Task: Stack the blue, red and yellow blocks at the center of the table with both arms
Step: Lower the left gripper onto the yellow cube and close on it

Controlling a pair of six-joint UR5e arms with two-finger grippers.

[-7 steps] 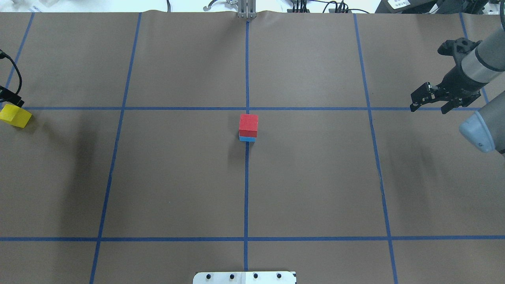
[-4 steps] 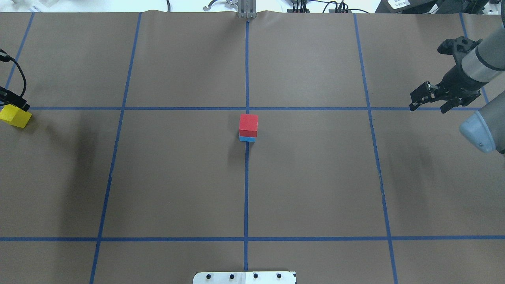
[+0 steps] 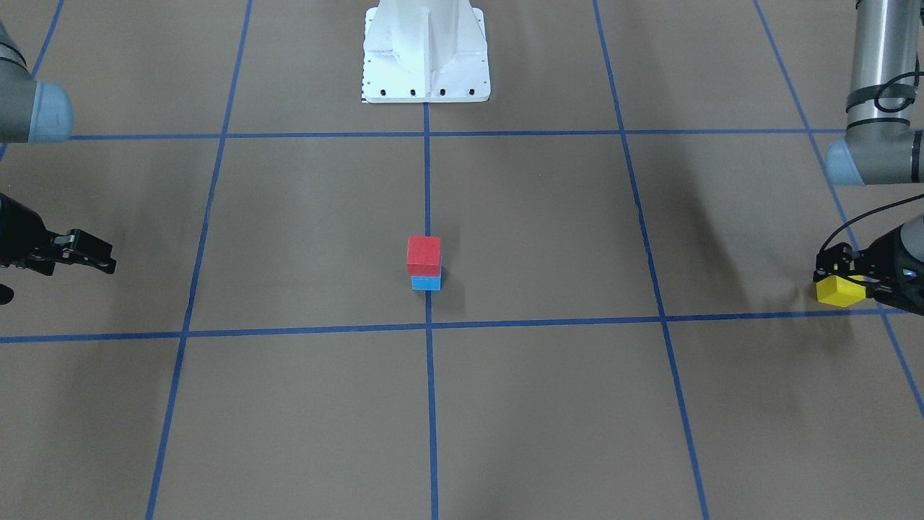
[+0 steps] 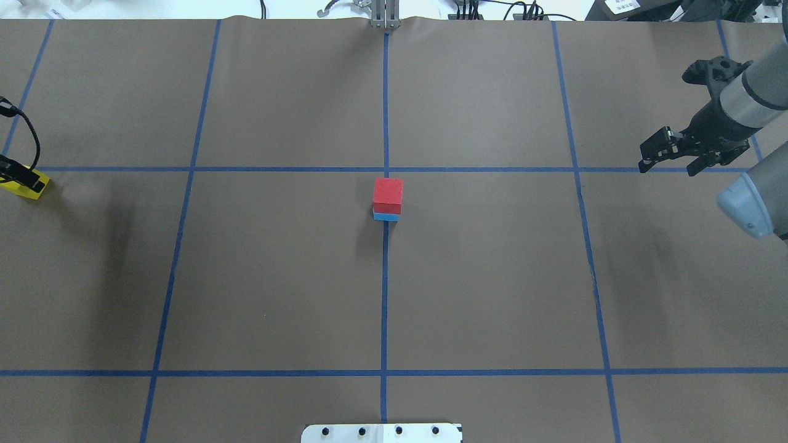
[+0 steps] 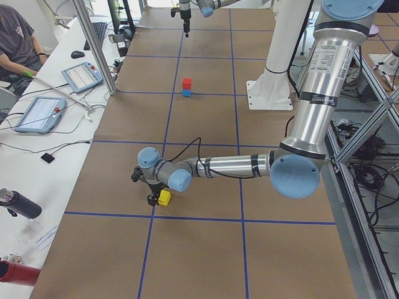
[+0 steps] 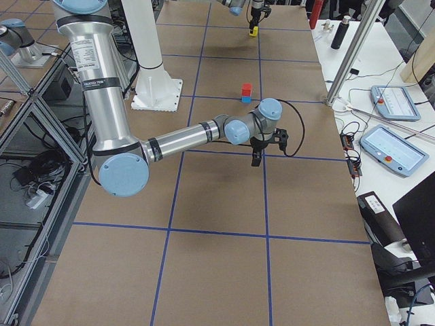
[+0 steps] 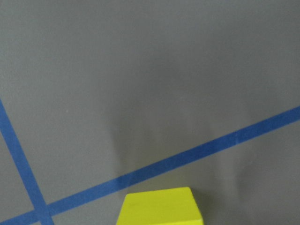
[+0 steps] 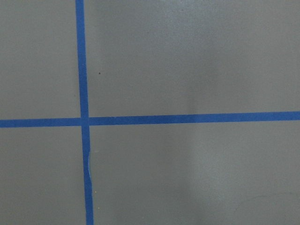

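Yellow small matte cube [image 3: 837, 292] between open jaws of black left claw [image 3: 843, 283] at left edge of brown taped surface [image 4: 277, 277], black right claw [image 4: 670, 165] spread, empty, red matte cube [image 4: 388, 194] atop sky-blue cube [image 4: 386, 216] at centre

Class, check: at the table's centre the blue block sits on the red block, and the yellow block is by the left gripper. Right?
No. The overhead view shows the red block on the blue block; the yellow block is by the left gripper.
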